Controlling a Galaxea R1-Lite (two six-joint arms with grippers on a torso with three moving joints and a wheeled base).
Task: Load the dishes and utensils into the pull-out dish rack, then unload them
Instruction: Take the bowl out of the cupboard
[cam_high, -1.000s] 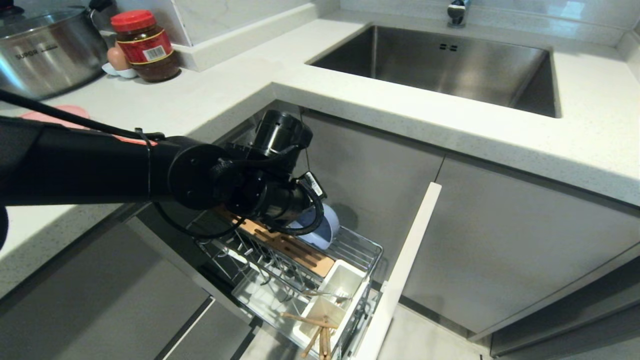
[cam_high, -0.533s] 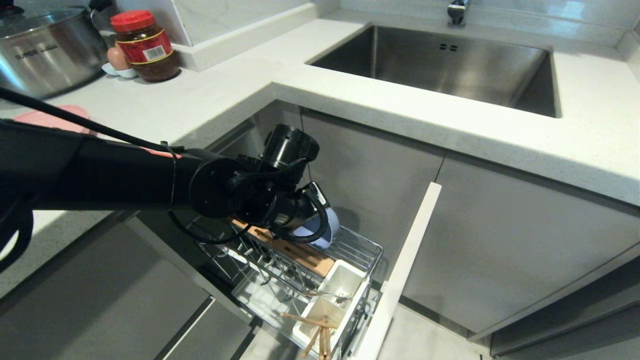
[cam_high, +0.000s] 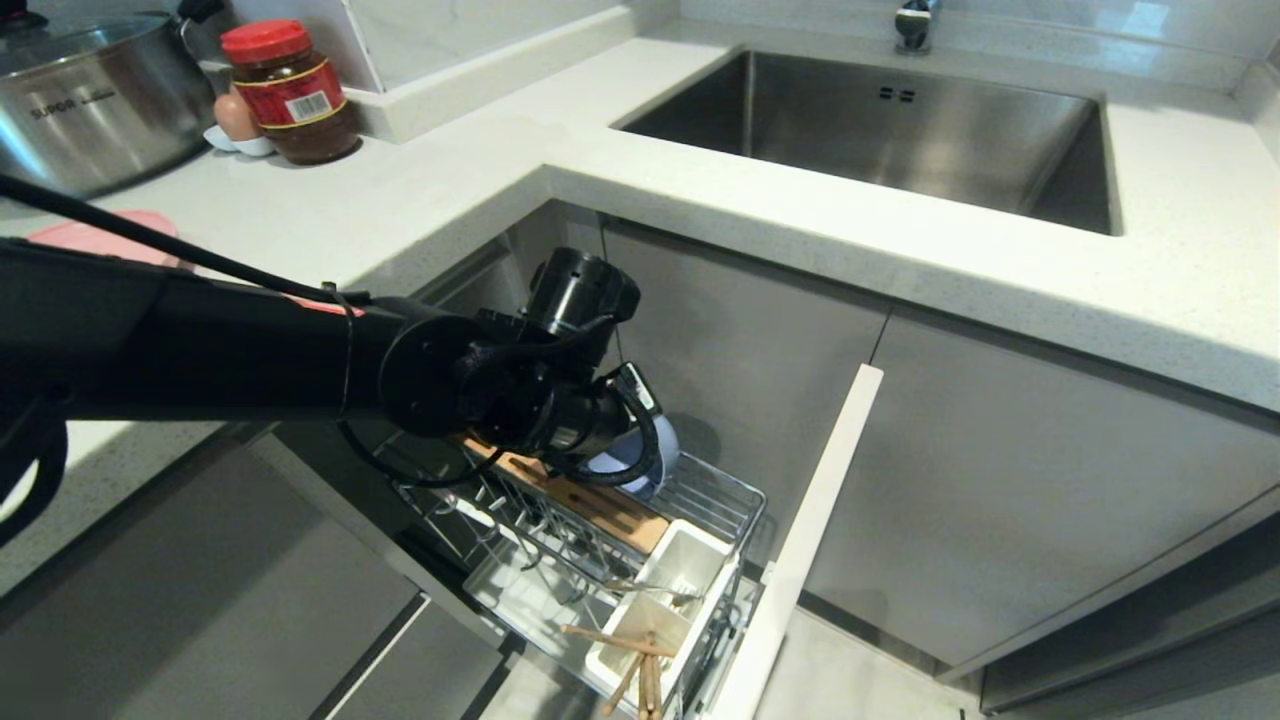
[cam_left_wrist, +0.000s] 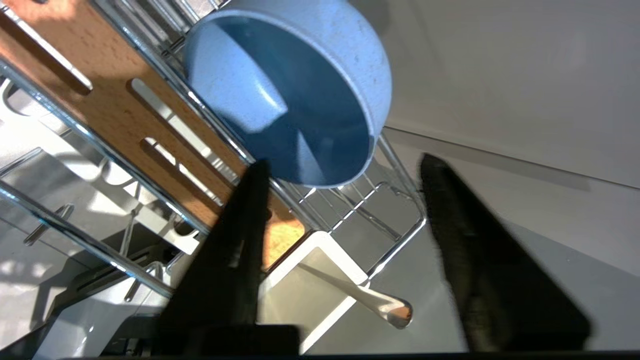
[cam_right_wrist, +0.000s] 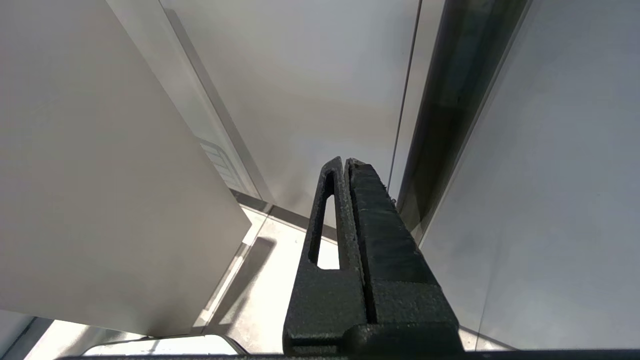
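Now that the jaws of my left gripper (cam_left_wrist: 345, 165) have sprung apart, nothing sits between them: a second ago they were shut. Just beyond the fingertips, the pale-blue bowl (cam_left_wrist: 300, 95) leans on its side against the wires of the pull-out dish rack (cam_high: 740, 500), beside the slotted wooden board (cam_left_wrist: 125, 115). I judge the bowl loaded. Farther off on the counter, the pink plate (cam_high: 90, 238) waits. My right gripper (cam_right_wrist: 345, 165) hangs parked, fingers pressed together.
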